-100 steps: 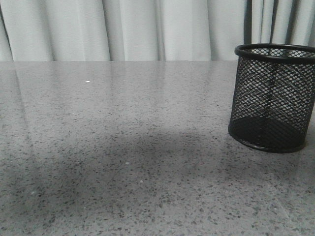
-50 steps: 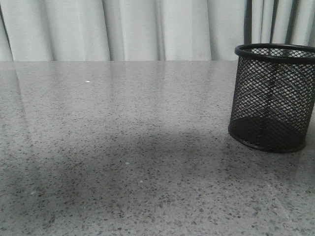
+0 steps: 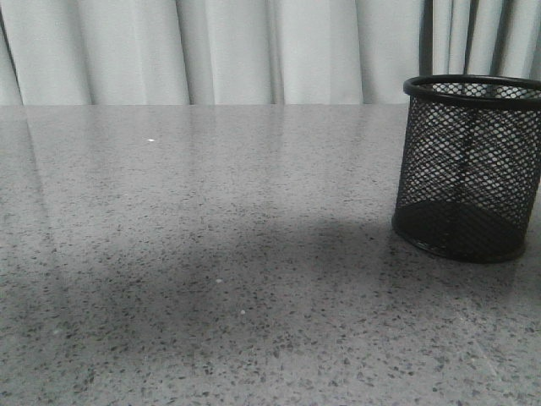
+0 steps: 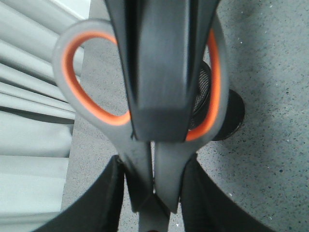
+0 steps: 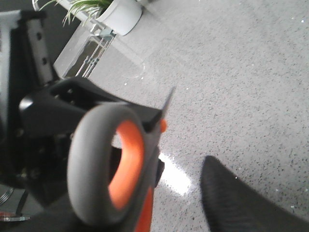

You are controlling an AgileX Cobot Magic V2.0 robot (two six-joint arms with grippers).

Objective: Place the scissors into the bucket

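The left tool (image 4: 153, 140) grips the scissors (image 4: 145, 159) aloft by their handle, apparently for dropping into the bucket (image 3: 469, 169) standing at the worktop's (image 3: 211, 254) three o'clock; the right tool's state cannot be told.

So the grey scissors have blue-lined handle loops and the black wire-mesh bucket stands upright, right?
No: the grey scissors have orange-lined handle loops, as the left wrist view shows. The black wire-mesh bucket does stand upright.

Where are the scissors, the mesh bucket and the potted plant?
scissors (image 4: 72, 92): left wrist view, left handle loop.
mesh bucket (image 3: 469, 169): front view, mesh side wall.
potted plant (image 5: 123, 14): right wrist view, white pot.
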